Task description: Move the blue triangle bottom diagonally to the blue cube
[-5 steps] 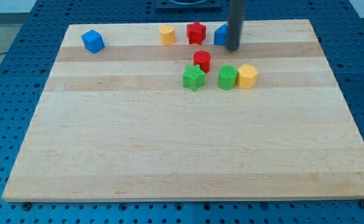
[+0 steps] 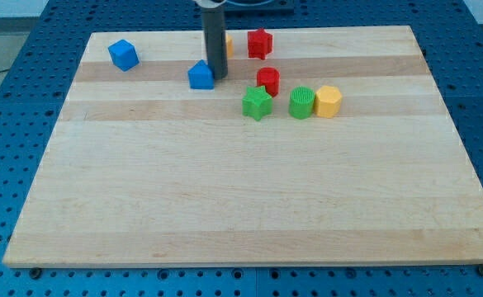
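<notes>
The straight dark rod comes down from the view's top and my tip [image 2: 218, 77] sits on the pale wooden board [image 2: 224, 198], touching or just beside the right side of the small blue triangle block [image 2: 200, 75]; no gripper on this arm, so nothing is clamped or held, the rod only presses vs. the block's side. The blue triangle lies in the upper part of the board, left of centre, well apart from the blue cube block [image 2: 123, 54], which sits near the top-left corner, i.e. the triangle is to the right of and lower than the cube. Behind the rod a yellow block [image 2: 228, 44] peeks out on the rod's right, mostly hidden, shape can't be told. Right of that, near the top edge, stands a red star-like block [image 2: 260, 43]. Lower, a red cylinder block [image 2: 267, 81] sits just above a green star block [image 2: 257, 103]; further right a green ridged round block [image 2: 301, 102] touches, or nearly touches, a yellow hexagonal-looking block [image 2: 329, 101]. Blue perforated table [image 2: 10, 165] surrounds the board.
</notes>
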`<state>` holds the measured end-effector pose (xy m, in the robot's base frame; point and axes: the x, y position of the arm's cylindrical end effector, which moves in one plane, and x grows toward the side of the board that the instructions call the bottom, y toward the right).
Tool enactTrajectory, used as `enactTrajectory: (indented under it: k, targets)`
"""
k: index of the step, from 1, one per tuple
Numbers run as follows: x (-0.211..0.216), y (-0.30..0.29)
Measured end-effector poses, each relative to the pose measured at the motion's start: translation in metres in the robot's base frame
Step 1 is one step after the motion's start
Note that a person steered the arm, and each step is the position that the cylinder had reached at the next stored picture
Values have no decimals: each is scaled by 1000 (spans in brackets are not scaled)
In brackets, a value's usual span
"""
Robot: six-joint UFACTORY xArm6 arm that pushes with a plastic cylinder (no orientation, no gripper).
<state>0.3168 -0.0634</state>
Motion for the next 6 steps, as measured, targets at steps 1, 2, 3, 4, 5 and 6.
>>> enactTrajectory:
  k: [1, 2, 3, 4, 5, 6]
  targets:
    - [20, 6]
    - [21, -73]
    - [12, -95]
    - [8, -92]
    - [-2, -51]
    - [-16, -72]
